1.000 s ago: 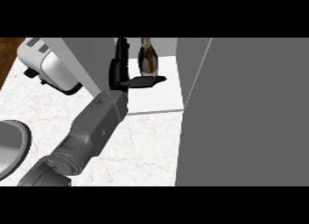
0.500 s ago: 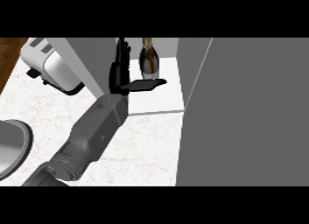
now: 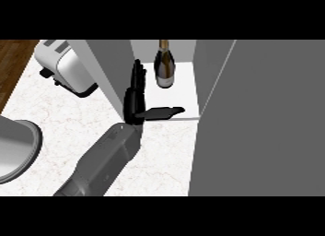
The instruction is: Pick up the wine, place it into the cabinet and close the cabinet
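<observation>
Now released: the wine bottle (image 3: 164,64) stands upright on the cabinet shelf (image 3: 185,92), upper centre of frame, no longer wrapped by the left hand (image 3: 134,96). The hand sits just left of the bottle and apart from it, fingers straight, thumb stuck out rightward. Placing looks done. The cabinet door (image 3: 260,129), the grey panel at right, hangs open, so closing remains.

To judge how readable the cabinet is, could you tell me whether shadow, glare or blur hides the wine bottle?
Head view: the wine bottle shows sharp against the pale inside of the cabinet, with no glare hiding it. Head view again: lighting is flat, with no distinct cast shadow on the counter. Same view: the left hand is a black silhouette with little surface detail.
</observation>
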You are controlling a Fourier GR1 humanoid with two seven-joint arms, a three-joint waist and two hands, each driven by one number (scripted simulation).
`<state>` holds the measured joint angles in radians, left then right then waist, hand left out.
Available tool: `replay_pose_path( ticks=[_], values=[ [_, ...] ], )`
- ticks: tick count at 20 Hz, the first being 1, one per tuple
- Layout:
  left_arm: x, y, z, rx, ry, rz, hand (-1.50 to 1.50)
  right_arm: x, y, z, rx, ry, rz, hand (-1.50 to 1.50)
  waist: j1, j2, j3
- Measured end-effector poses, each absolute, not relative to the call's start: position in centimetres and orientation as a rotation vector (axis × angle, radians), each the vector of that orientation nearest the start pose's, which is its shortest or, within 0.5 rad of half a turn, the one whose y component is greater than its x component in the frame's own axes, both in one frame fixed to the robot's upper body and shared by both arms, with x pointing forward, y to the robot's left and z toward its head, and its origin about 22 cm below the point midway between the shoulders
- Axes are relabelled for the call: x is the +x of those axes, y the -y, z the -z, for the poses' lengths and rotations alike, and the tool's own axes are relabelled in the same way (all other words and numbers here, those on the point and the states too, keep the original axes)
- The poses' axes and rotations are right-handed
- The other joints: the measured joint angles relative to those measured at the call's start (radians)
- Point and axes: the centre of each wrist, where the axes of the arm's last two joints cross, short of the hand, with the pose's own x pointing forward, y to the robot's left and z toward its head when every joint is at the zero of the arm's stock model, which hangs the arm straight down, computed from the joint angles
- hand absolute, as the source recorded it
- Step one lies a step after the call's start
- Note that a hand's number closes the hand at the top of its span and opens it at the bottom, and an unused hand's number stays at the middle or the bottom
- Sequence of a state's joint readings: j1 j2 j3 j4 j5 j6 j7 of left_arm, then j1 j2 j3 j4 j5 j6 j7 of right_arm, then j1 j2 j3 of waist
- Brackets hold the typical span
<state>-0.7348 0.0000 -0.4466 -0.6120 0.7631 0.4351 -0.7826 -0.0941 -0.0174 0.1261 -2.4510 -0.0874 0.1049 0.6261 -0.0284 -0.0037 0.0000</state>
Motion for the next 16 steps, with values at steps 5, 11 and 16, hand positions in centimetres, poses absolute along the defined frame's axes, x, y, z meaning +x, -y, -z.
replay_pose_path(
  ticks=[5, 11, 16],
  values=[
    [32.2, -6.9, 3.3, -0.093, 1.874, -0.15, -1.5, 15.5, 20.4, -19.9, 0.215, 1.905, -0.251, -1.5, 0.017, 0.0, 0.0],
    [27.7, -5.2, 2.1, -0.155, 1.886, -0.153, -1.5, 15.2, 20.9, -19.8, 0.184, 1.901, -0.248, -1.5, 0.029, -0.001, 0.0],
    [24.3, -6.1, 1.2, -0.17, 1.897, -0.189, -1.5, 15.2, 20.9, -19.9, 0.179, 1.897, -0.239, -1.5, 0.032, -0.001, 0.0]
  ],
)
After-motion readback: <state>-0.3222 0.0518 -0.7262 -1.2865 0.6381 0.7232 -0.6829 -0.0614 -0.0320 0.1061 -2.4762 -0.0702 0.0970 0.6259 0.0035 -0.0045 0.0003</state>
